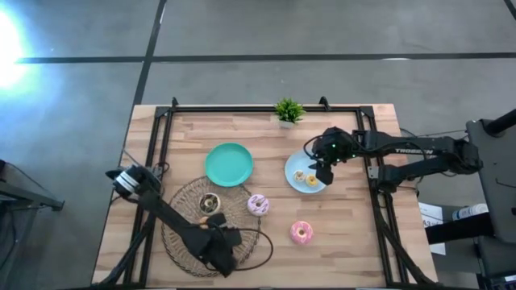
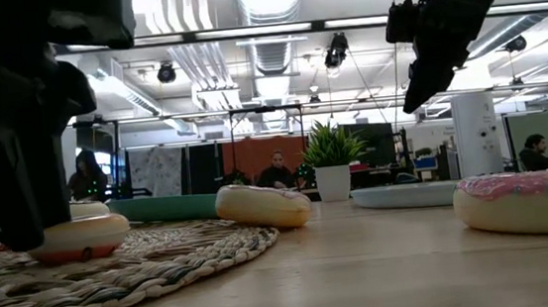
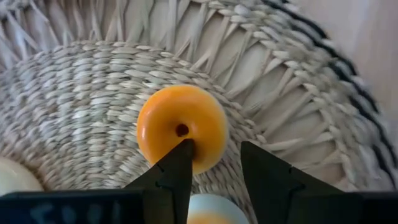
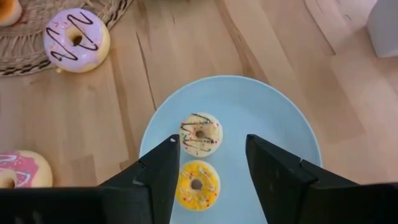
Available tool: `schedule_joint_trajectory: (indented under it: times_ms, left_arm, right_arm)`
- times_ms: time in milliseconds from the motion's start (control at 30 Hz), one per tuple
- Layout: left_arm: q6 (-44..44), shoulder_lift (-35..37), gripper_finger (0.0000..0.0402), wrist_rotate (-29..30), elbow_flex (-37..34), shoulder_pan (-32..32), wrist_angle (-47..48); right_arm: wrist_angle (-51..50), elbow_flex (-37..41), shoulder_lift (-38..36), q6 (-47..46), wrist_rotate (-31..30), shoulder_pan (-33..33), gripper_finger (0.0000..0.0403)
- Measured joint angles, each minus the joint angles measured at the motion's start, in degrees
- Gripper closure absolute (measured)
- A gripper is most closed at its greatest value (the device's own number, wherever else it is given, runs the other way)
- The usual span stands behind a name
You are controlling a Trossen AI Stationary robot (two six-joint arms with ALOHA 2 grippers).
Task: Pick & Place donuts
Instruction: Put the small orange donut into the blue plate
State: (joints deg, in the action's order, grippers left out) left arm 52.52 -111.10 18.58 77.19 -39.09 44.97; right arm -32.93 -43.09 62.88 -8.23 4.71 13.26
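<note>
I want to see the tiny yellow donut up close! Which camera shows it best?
The right wrist view: the yellow donut lies on the light-blue plate, between the open right tool fingers hovering above. The high view shows it as a speck. The low and left wrist views don't show it.

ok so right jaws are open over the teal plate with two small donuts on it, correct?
Not quite. The plate under the right gripper is the light-blue plate, not the teal one, which sits apart with nothing on it. The right wrist view shows it. Its jaws are open, with two small donuts on it.
</note>
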Motion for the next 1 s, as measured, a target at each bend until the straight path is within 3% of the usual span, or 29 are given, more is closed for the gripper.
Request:
schedule_joint_trajectory:
  times_ms: [400, 767, 1000]
  left_arm:
    - [2.6, -2.1, 0.0290, 5.8, 5.9, 0.1, 9.9]
    - [-1.6, -2.1, 0.0290, 6.5, 2.3, 0.5, 1.4]
    - [-0.4, -2.1, 0.0290, 7.5, -0.5, 2.7, 2.9]
  right_arm:
    - [0.3, 0.0, 1.0, -0.2, 0.0, 0.0, 0.0229]
    - [0.5, 0.0, 1.1, -0.6, -0.4, 0.0, 0.0229]
    - [0.5, 0.0, 1.1, -1.1, -0.4, 0.0, 0.0229]
